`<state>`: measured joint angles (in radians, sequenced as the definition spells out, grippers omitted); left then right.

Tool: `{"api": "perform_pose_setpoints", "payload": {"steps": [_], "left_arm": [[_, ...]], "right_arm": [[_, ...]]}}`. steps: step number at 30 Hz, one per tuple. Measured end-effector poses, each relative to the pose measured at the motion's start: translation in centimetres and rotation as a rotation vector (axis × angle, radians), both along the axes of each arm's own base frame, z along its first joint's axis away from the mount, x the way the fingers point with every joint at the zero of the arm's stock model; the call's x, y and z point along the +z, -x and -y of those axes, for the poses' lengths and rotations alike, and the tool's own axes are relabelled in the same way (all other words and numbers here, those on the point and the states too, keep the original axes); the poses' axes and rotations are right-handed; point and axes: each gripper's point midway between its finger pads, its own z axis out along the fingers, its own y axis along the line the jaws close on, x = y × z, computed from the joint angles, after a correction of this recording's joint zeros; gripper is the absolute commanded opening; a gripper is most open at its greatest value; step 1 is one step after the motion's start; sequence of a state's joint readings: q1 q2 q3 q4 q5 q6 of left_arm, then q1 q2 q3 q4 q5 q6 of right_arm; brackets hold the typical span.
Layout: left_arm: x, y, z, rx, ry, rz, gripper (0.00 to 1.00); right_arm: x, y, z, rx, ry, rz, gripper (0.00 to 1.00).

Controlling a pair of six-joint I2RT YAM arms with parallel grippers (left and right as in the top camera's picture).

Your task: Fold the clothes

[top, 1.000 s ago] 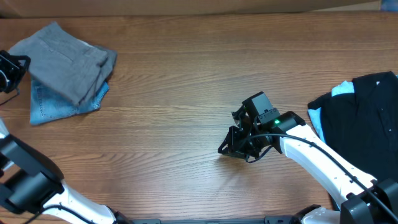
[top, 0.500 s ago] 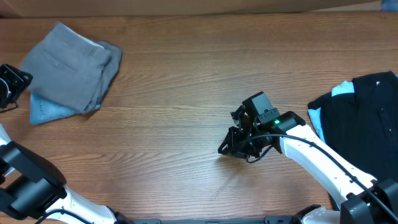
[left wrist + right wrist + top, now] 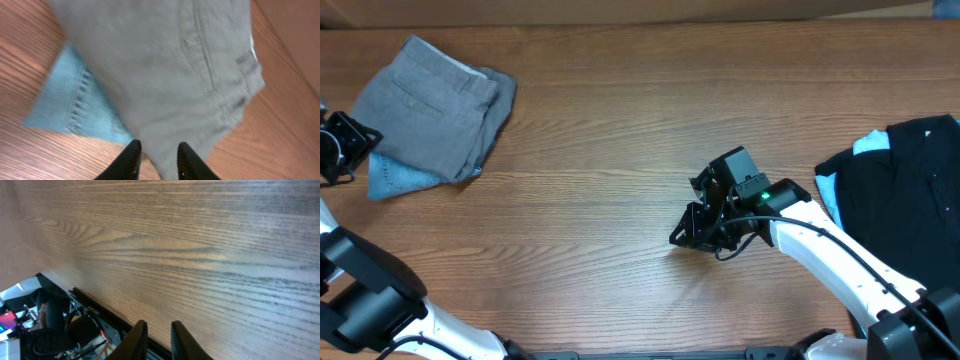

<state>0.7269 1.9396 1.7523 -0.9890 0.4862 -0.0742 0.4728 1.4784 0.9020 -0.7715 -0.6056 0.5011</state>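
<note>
At the far left of the brown wood-grain table [image 3: 620, 120] lies the pair of grey-khaki cotton shorts [image 3: 430, 105], folded into a compact, slightly skewed bundle. It rests on a folded pair of blue denim shorts [image 3: 395, 178], whose near-left corner pokes out from under it. In the left wrist view a welt pocket and the waistband of the grey pair face up, and its edges look fairly tidy, with one rumpled side towards the right.

The left gripper [image 3: 342, 150] sits at the left edge of the table, just beside the denim corner and apart from the grey cloth. Its wrist camera shows the two dark fingers a narrow gap apart with nothing caught between them, so it looks released. The right gripper [image 3: 680, 236] hovers low over bare wood near the middle of the table, well apart from any garment. Its fingers are also slightly parted and empty.

To judge by this, the folding of the grey shorts looks finished, or lacks only a last straightening on the stack. At the right edge a heap of black clothing [image 3: 905, 195], with a pale blue piece [image 3: 870, 145] beneath it, lies loose and appears unfolded. That is probably the work left.
</note>
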Motion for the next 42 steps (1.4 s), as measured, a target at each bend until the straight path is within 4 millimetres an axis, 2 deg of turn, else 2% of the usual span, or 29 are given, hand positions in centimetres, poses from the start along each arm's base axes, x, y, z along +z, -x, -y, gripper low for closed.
{"api": "perform_pose_setpoints", "payload": {"steps": [3,5,7,9,12,13,14,16,17,18,21,26,30,33,42], "left_arm": [[0.0,0.0,2.4,-0.087,0.042,-0.005,0.31],[0.0,0.0,4.3,-0.154,0.059,-0.014,0.34],[0.7,-0.4,6.6,-0.233,0.052,-0.007,0.40],[2.2,-0.6,9.2,-0.313,0.018,0.011,0.48],[6.2,-0.2,14.3,-0.456,-0.088,0.060,0.61],[7.7,0.2,16.1,-0.501,-0.131,0.077,0.74],[9.2,0.7,18.0,-0.546,-0.174,0.097,1.00],[12.0,2.4,22.0,-0.641,-0.257,0.135,1.00],[13.5,3.7,24.4,-0.694,-0.298,0.155,1.00],[14.2,4.6,25.6,-0.724,-0.322,0.164,1.00],[15.9,7.5,28.7,-0.780,-0.389,0.175,1.00],[16.5,11.2,31.5,-0.825,-0.426,0.144,1.00],[16.1,13.4,32.8,-0.876,-0.427,0.102,1.00],[15.8,13.8,32.8,-0.883,-0.430,0.082,1.00],[15.9,13.2,32.8,-0.863,-0.437,0.086,1.00]], "right_arm": [[0.1,-0.5,-0.1,0.000,-0.006,0.025,0.20],[0.3,-0.9,0.1,-0.008,-0.007,0.032,0.24],[1.2,-2.1,0.4,-0.028,-0.013,0.068,0.29],[2.3,-3.2,0.6,-0.045,-0.014,0.111,0.34],[5.9,-5.9,1.2,-0.086,-0.012,0.252,0.47],[7.4,-6.7,1.5,-0.098,-0.009,0.308,0.51],[9.2,-7.5,1.8,-0.111,-0.004,0.374,0.57],[12.4,-8.5,2.5,-0.129,0.009,0.490,0.69],[14.2,-8.9,3.0,-0.140,0.023,0.554,0.84],[15.5,-9.1,3.4,-0.150,0.034,0.599,0.99],[19.8,-9.5,4.8,-0.184,0.068,0.747,1.00],[25.1,-8.9,6.9,-0.256,0.089,0.914,1.00],[26.9,-7.8,8.1,-0.288,0.099,0.978,1.00],[27.1,-7.3,8.6,-0.296,0.111,0.986,1.00],[25.1,-6.6,9.1,-0.278,0.167,0.912,1.00]]}}
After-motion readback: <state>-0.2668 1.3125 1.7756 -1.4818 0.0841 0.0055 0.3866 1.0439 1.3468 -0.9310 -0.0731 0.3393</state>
